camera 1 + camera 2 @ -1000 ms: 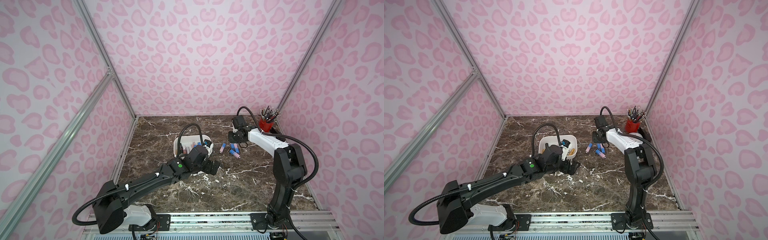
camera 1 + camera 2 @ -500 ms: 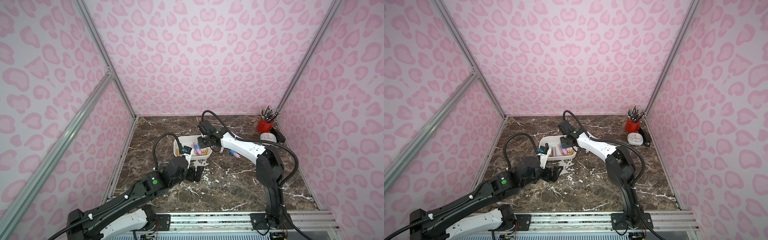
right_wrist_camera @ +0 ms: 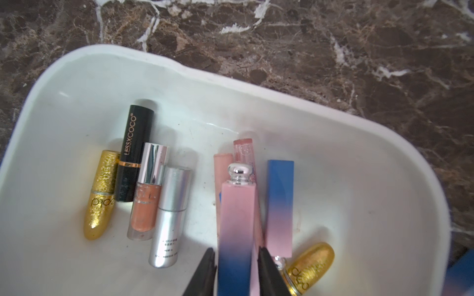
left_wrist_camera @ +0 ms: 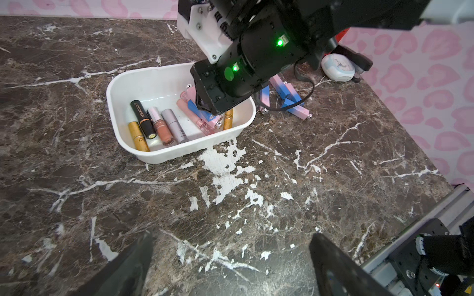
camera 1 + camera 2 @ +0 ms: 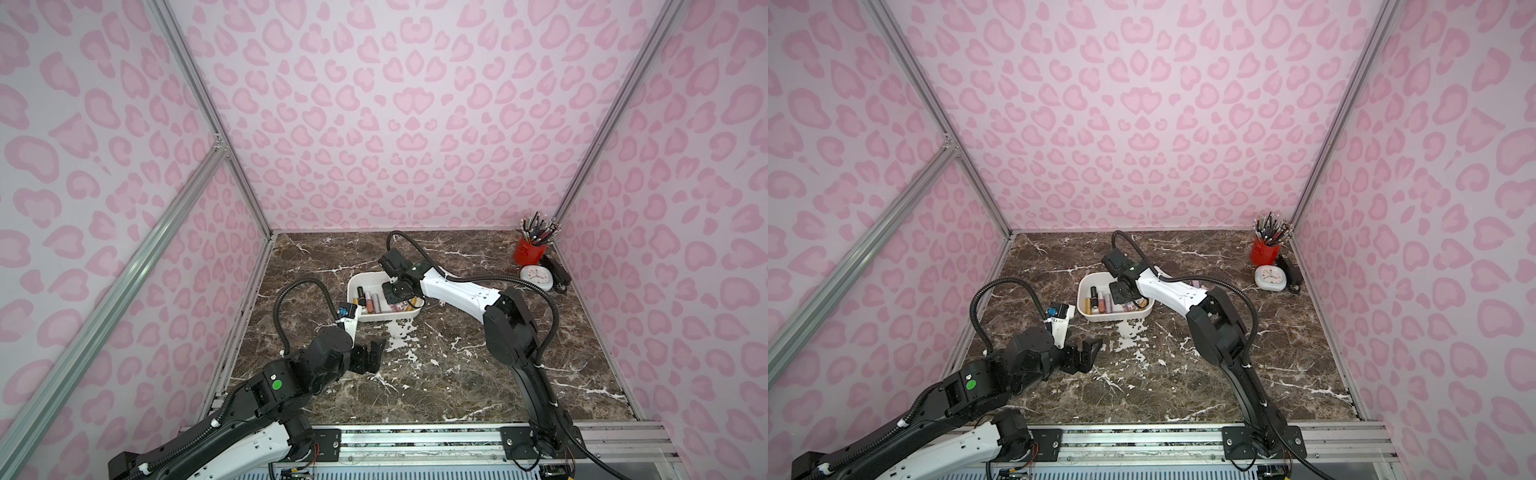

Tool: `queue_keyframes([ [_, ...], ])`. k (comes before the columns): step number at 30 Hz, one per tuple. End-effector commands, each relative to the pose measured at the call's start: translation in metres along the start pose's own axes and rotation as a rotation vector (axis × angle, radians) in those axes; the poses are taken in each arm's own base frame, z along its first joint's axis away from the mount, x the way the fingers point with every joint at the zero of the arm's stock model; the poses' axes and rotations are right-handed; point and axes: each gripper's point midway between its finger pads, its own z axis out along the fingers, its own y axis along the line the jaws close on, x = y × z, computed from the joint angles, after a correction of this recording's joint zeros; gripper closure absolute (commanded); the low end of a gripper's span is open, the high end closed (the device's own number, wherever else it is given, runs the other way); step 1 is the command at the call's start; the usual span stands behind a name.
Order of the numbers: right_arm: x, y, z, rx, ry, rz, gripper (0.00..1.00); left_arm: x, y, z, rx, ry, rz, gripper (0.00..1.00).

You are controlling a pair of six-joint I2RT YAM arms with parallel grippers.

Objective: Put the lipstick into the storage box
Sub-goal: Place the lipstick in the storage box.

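Your lipstick (image 3: 237, 225), the square pink-to-blue tube, sits within the walls of the storage box (image 3: 384, 143), lying across two paler pink tubes (image 3: 222, 164). Its long axis runs in line with the fingers (image 3: 205, 271) of the right gripper (image 3: 236, 249). The silver cap points away from them toward a long wall of the box, and the blue end sits between the tips. The two fingers stand close on either side of that blue end, but you cannot tell from the wrist view whether they are pressing it or just clear of it. A second gradient tube (image 3: 279, 205) lies parallel beside it, reversed, with gold (image 3: 101, 194), black (image 3: 133, 153) and silver (image 3: 170, 215) ones further along. Your left gripper (image 4: 230, 234) is spread wide with nothing in it, above the marble table (image 5: 457, 374), near the box's front wall in both top views.
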Motion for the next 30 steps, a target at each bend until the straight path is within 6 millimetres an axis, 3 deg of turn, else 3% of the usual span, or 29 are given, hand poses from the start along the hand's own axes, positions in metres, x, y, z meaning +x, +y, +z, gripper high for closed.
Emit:
queue_keyframes([
  [1, -0.003, 0.001, -0.007, -0.01, -0.012, -0.02, 0.65, -0.006, 0.001, 0.0, -0.026, 0.002, -0.004, 0.02],
  [7, -0.012, -0.007, -0.033, -0.012, -0.057, -0.021, 0.64, -0.011, -0.003, 0.0, -0.011, -0.016, -0.021, 0.02],
  [11, -0.017, -0.031, -0.054, 0.002, -0.104, 0.015, 0.64, -0.014, -0.006, 0.001, -0.008, -0.015, -0.017, 0.02],
  [16, -0.017, -0.081, -0.072, 0.052, -0.131, 0.085, 0.65, -0.012, -0.014, 0.011, 0.019, -0.002, -0.023, 0.02],
  [22, -0.001, -0.154, -0.085, 0.124, -0.14, 0.193, 0.66, -0.011, -0.033, 0.035, 0.062, 0.035, -0.014, 0.02],
  [30, 0.04, -0.226, -0.063, 0.171, -0.084, 0.329, 0.67, -0.023, -0.065, 0.065, 0.115, 0.078, 0.016, 0.02],
])
